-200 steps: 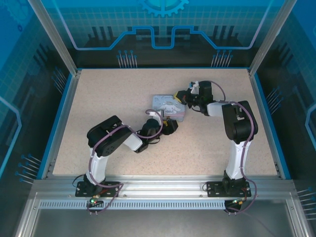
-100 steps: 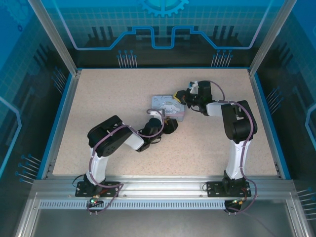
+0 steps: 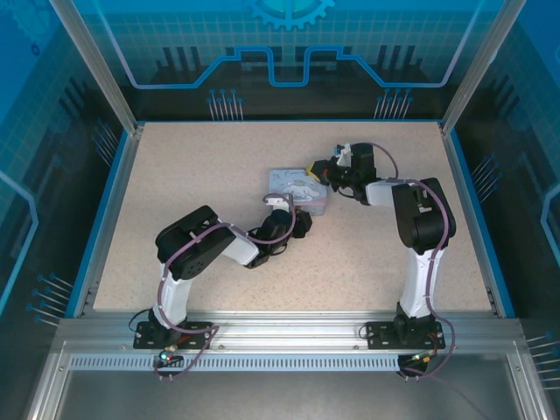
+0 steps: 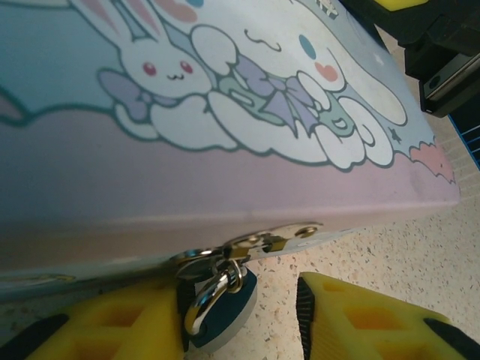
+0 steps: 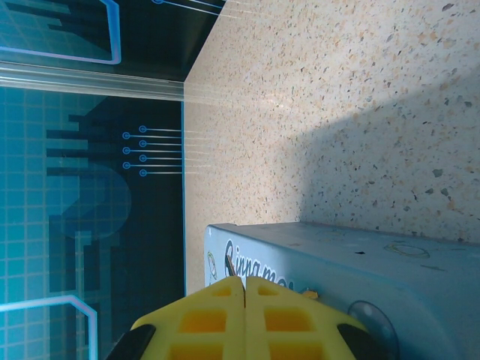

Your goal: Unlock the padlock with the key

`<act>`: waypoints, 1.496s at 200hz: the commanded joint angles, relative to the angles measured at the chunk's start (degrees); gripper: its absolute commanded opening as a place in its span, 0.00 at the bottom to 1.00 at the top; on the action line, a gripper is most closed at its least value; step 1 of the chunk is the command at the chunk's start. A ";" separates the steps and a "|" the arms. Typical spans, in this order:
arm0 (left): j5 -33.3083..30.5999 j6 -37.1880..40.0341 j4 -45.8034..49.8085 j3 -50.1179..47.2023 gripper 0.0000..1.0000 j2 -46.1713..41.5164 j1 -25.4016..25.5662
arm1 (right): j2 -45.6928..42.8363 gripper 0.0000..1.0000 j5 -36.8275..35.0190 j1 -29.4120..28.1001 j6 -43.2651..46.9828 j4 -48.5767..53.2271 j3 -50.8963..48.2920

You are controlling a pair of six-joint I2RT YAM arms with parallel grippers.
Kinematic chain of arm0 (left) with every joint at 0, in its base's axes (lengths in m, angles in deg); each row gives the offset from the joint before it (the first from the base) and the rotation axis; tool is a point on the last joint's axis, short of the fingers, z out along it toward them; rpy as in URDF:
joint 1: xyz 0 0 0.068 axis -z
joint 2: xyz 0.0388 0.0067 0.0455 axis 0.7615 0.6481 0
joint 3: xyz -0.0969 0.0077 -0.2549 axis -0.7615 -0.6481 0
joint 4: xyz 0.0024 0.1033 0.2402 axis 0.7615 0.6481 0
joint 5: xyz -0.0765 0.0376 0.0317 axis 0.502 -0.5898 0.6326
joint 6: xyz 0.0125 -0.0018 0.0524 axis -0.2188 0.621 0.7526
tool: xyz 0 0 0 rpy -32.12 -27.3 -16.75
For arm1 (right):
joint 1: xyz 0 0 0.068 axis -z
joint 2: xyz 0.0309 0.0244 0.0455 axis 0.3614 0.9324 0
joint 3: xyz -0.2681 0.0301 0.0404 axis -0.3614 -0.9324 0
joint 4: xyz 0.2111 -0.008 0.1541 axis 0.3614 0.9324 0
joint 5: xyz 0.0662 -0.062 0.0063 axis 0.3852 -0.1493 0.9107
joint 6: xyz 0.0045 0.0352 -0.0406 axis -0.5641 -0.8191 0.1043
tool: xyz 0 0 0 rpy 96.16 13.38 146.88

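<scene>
The padlock [image 4: 219,309], a small dark blue body with a silver shackle, hangs from the metal hasp [image 4: 271,238] of a pale tin box [image 4: 225,112] printed with cartoon rabbits. My left gripper [image 4: 240,304] stands open around it, the padlock resting against the left yellow finger [image 4: 97,330] and apart from the right finger [image 4: 360,319]. In the top view the left gripper [image 3: 294,220] is at the near side of the box [image 3: 297,186]. My right gripper [image 5: 244,289] is shut, its tips against the box's end [image 5: 352,262]. The key is hidden.
The speckled table [image 3: 219,166] stretches free to the left and behind the box. Blue enclosure walls [image 3: 114,175] ring the table on the left, far and right sides. The right arm's elbow [image 3: 420,214] stands to the right of the box.
My left gripper has shifted slightly right along the near side of the box. The right arm and the box stay nearly still.
</scene>
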 commanded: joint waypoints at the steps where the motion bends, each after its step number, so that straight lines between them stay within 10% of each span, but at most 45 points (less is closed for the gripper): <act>1: -1.88 1.14 5.42 0.39 0.39 -0.44 0.44 | 2.13 0.00 0.16 -1.15 0.11 2.09 -0.39; 99: -1.88 1.64 6.15 1.58 0.25 0.21 0.41 | 2.48 0.00 0.23 -1.14 -0.14 1.95 -0.39; 155: 0.97 1.53 7.03 1.73 0.00 -2.26 0.41 | 2.23 0.00 0.90 -0.98 -0.42 2.36 0.68; 299: 21.26 -15.25 10.64 1.04 0.00 -12.29 -5.59 | -24.74 0.00 3.37 7.75 -0.65 5.35 -9.29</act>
